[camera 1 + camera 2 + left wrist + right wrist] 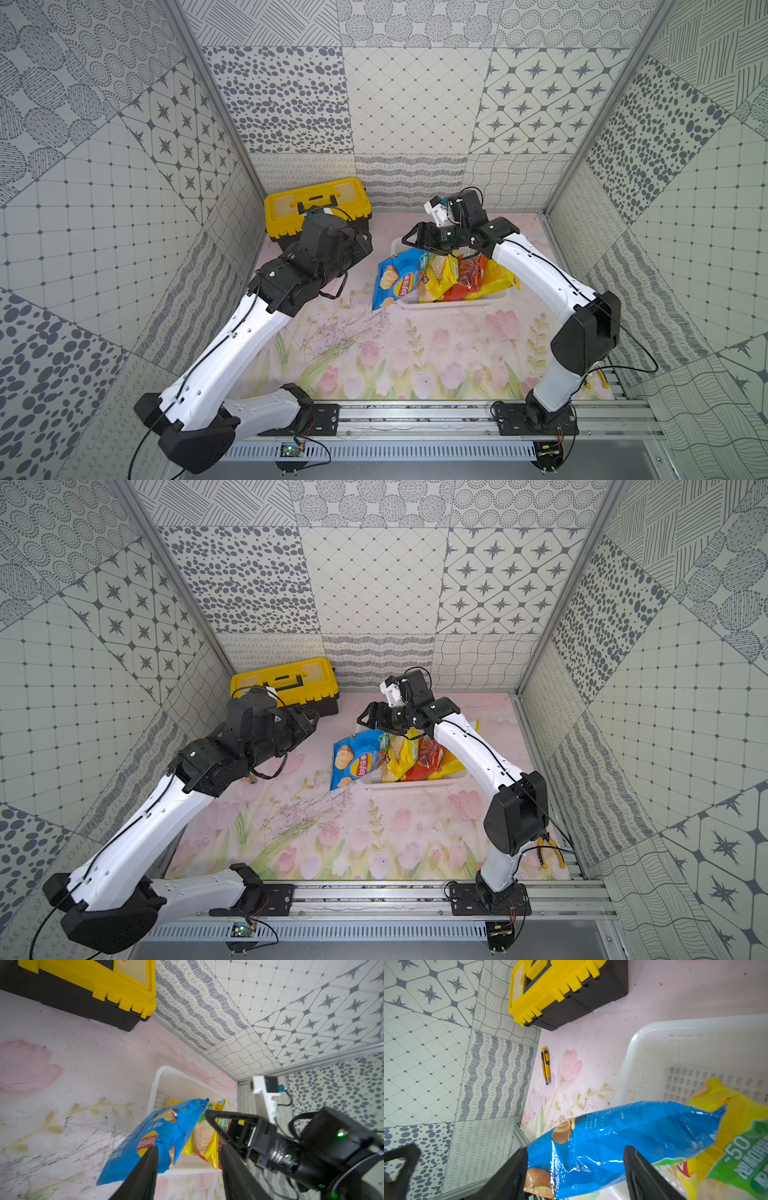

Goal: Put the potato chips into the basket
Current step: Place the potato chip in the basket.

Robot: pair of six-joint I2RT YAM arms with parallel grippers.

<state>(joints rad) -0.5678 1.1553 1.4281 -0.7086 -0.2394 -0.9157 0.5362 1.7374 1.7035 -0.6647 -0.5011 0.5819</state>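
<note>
Right wrist view: right gripper [576,1148] hovers open above the blue chip bag [623,1136], its fingers clear of it. Left gripper [189,1147] stands open, holding nothing. We see the bag leaning across the rim of the white basket [453,305], lower end outside; two yellow bags [436,278] and a red bag [467,278] lie inside.

basket [453,306] mostly under chips [436,282], toolbox [93,987] cropped

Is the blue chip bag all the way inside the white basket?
No, the blue bag hangs over the basket rim, its lower end outside.
</note>
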